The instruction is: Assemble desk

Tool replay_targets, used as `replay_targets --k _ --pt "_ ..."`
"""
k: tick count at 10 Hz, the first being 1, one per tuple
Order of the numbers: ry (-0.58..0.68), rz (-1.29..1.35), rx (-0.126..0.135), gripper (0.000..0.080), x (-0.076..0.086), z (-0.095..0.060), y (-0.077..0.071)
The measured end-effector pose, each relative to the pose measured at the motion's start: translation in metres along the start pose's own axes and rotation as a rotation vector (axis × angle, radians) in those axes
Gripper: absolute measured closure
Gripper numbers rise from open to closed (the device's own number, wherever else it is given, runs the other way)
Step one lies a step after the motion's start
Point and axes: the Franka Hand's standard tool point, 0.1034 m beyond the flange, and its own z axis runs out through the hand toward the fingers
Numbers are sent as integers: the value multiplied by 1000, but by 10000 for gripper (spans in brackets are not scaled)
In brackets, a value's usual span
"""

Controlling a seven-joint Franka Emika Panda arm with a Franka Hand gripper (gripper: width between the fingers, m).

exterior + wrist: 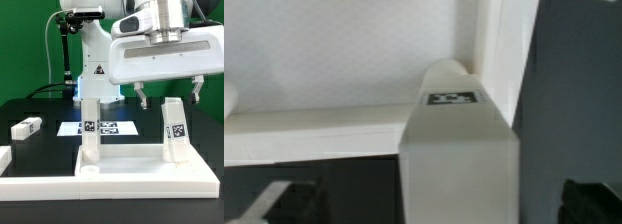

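Hovering: the gripper (168,97) hangs over the desk, its fingertips about level with the top of the right leg.
Grip: the jaws are spread wide and hold nothing. In the wrist view a dark finger (274,203) shows on either side of the leg, with a gap between each and the leg.
Top: the desk top (130,168) lies flat on the black table (40,105), rim upward, near the front of the exterior view.
Right: the right leg (175,128) stands upright on the desk top at the exterior view's right, tag facing the camera, straight below the gripper. The wrist view looks down its length (455,150), with a tag near its far end, beside the rim.
Left: the left leg (90,125) stands upright toward the desk top's other end, its tag also showing.
Loose: the loose leg (27,127) lies on its side on the table, well apart, at the exterior view's left.
Bar: a long white border bar (40,186) runs along the desk top's near side.
Board: the marker board (105,128) lies flat behind the desk top, behind the left standing leg.
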Motion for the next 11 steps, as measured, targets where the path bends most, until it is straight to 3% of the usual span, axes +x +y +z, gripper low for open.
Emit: replay_targets --k 1,3,4,11 --pt "13 3 11 151 20 -7 -4" --pt "-82 21 19 151 16 -5 4" --pt "-67 19 13 151 22 -3 3" --pt "-63 52 -6 151 14 22 -7"
